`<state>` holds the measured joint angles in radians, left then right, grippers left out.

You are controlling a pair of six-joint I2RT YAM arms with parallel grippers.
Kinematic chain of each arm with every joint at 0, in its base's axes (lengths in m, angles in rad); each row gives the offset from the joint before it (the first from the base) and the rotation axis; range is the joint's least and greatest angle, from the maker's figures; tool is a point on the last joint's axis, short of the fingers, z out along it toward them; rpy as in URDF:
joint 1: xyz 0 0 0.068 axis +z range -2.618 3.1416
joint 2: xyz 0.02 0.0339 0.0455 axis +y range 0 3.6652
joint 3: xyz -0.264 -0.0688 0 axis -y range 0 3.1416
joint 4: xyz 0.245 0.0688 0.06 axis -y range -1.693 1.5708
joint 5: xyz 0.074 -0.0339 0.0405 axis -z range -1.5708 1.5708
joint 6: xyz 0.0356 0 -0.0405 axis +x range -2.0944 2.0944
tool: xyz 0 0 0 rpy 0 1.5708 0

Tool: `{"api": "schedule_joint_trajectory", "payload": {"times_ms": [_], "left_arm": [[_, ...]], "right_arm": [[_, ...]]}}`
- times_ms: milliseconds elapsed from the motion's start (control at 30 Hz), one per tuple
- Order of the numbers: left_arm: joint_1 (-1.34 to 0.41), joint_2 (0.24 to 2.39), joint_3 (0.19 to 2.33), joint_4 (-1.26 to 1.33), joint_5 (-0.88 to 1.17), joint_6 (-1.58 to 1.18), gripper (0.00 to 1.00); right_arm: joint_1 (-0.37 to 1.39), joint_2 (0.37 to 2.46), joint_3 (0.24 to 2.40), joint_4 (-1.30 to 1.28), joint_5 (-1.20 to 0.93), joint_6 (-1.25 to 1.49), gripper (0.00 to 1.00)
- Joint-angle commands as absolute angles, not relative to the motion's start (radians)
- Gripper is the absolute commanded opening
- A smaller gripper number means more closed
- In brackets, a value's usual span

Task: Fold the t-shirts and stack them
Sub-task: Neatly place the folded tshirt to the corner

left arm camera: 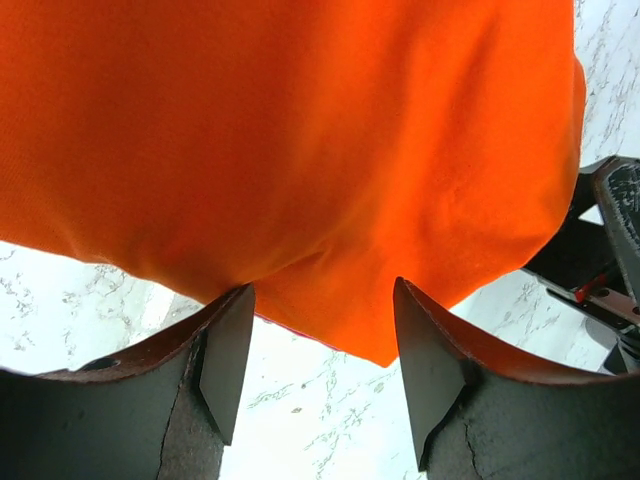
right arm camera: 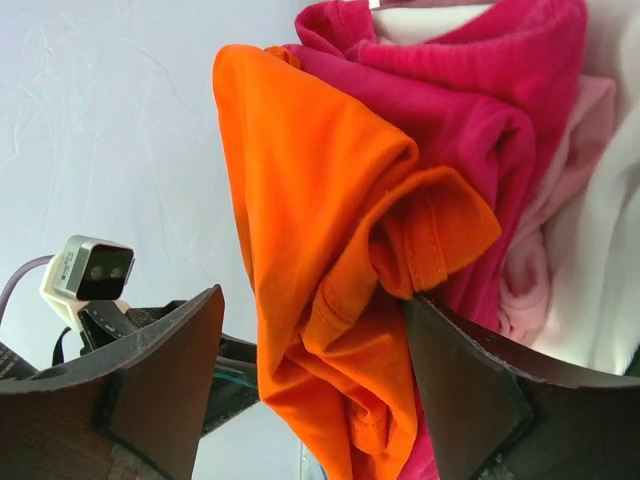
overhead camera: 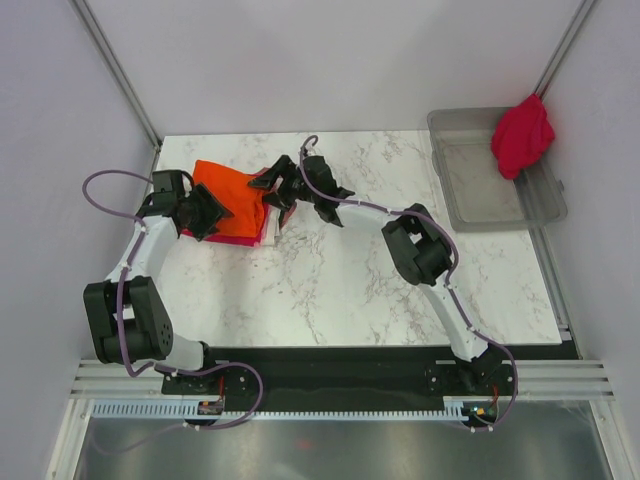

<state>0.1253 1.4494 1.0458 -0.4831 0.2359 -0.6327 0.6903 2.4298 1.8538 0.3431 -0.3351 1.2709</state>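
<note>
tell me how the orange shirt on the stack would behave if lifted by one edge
Probably floppy: the orange t-shirt bunches into soft folds in the right wrist view, so a lifted edge would likely drape and unfold. Likely light: thin cloth. It may drag the magenta shirts beneath.

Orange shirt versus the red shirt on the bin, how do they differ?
The orange shirt lies spread atop a pile of shirts on the table; the red shirt hangs bunched over the rim of the bin. The left gripper and right gripper sit open at the orange shirt's edges; neither is near the red shirt. Both are plain-coloured cloth.
</note>
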Motion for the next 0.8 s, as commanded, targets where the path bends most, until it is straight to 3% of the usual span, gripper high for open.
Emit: {"api": "schedule_joint_trajectory", "payload": {"times_ms": [0,333,433,467,533,567,633,767], "left_arm": [[0.137,1.434,1.029,-0.457,0.189,-0.652,0.65],[0.144,1.450,1.020,-0.453,0.172,-0.653,0.65],[0.144,1.454,1.016,-0.453,0.170,-0.650,0.65],[0.143,1.453,1.014,-0.449,0.167,-0.650,0.65],[0.144,1.453,1.009,-0.446,0.166,-0.650,0.65],[0.143,1.451,1.009,-0.445,0.167,-0.649,0.65],[0.141,1.447,1.009,-0.445,0.167,-0.646,0.65],[0.141,1.436,1.014,-0.445,0.166,-0.643,0.65]], "right_arm": [[0.695,2.465,1.945,0.354,-0.324,1.272,0.79],[0.677,2.626,2.213,0.230,-0.276,1.240,0.67],[0.660,2.666,2.285,0.221,-0.265,1.203,0.58],[0.655,2.674,2.305,0.221,-0.261,1.192,0.47],[0.647,2.689,2.348,0.238,-0.259,1.172,0.35],[0.646,2.689,2.356,0.248,-0.259,1.151,0.22],[0.640,2.680,2.371,0.250,-0.246,1.126,0.13],[0.635,2.625,2.349,0.210,-0.203,1.017,0.22]]}}
